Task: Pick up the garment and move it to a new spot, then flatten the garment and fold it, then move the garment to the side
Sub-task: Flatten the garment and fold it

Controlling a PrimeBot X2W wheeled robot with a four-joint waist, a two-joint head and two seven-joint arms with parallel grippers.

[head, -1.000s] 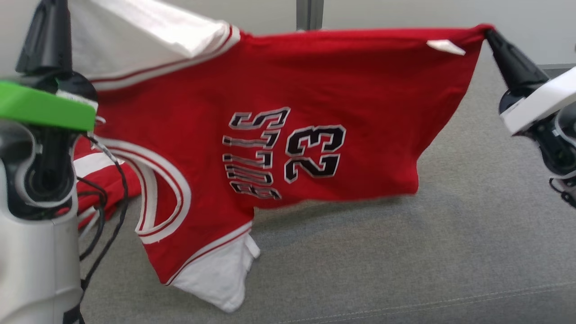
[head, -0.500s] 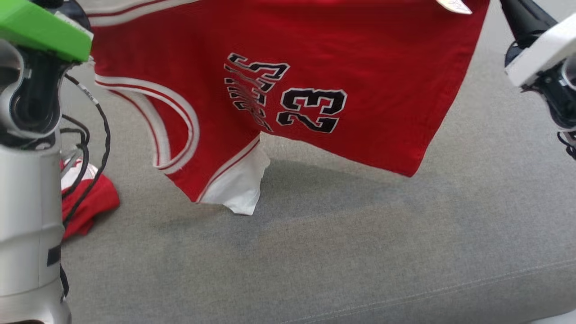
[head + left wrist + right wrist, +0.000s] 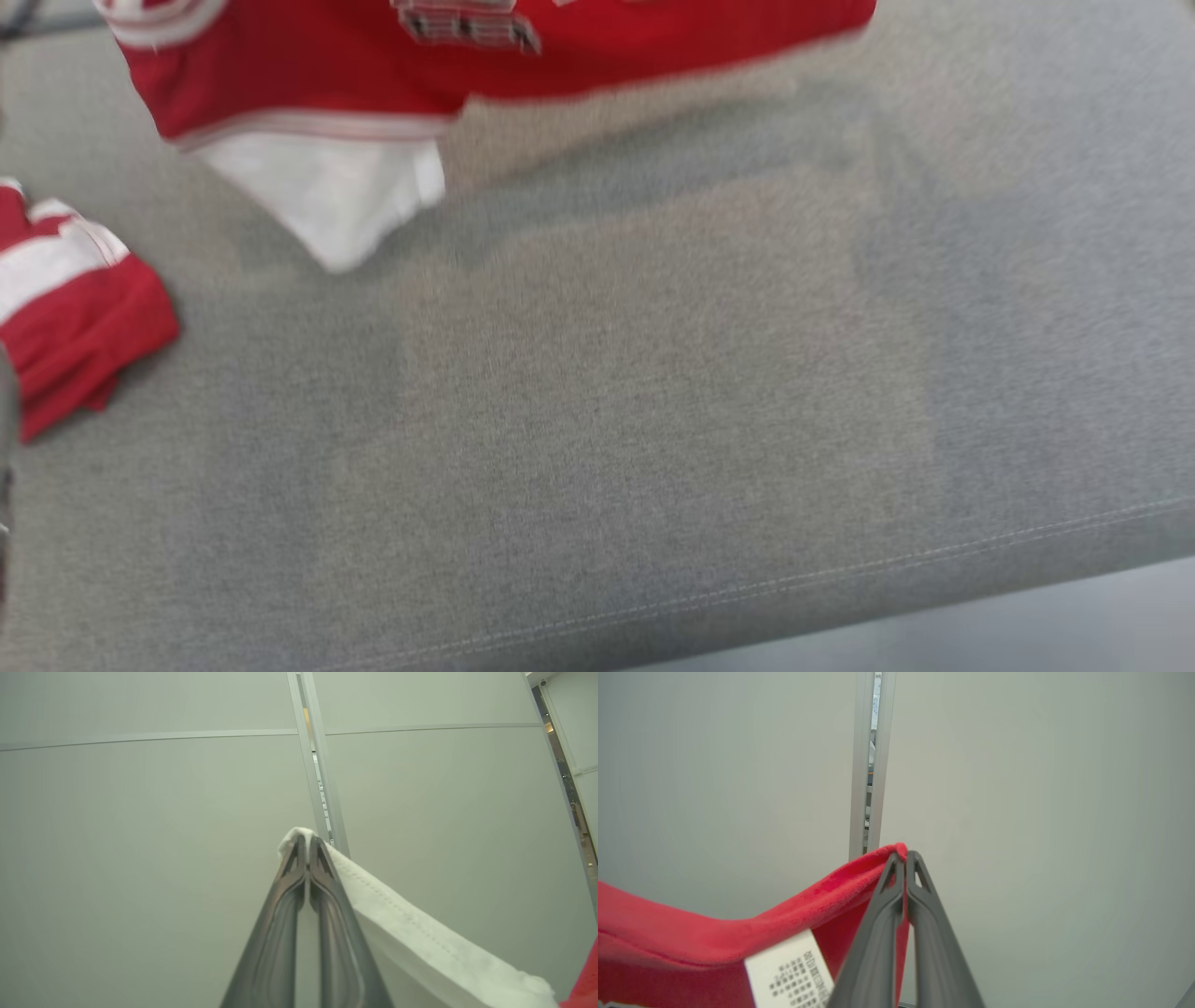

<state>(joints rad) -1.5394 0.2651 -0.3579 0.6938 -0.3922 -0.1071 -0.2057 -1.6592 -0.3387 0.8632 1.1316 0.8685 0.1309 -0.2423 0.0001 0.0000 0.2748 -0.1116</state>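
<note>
Head view, blurred. Far left: a bunched red-and-white garment lies on the grey upholstered surface, well apart from the held one.

Upper left to upper centre: the red jersey hangs in the air above the surface, its upper part cut off by the frame edge. Its white sleeve droops lowest; cannot tell whether the tip touches the surface. Black-and-white lettering at the top edge, unreadable. The jersey's shadow falls on the surface beneath it. Lower right: a stitched seam runs along the near edge of the surface.

Left wrist view: left gripper, 2 fingers pressed together, tips pinching a white hemmed edge of the jersey. The white cloth runs from the tips down to the right; a sliver of red shows at the lower right corner. Behind: pale wall panels and a vertical metal strip.

Right wrist view: right gripper, 2 fingers together, tips clamped on the red hem. The red cloth sags away to the left. A white care label with small print sits just left of the fingers.
</note>
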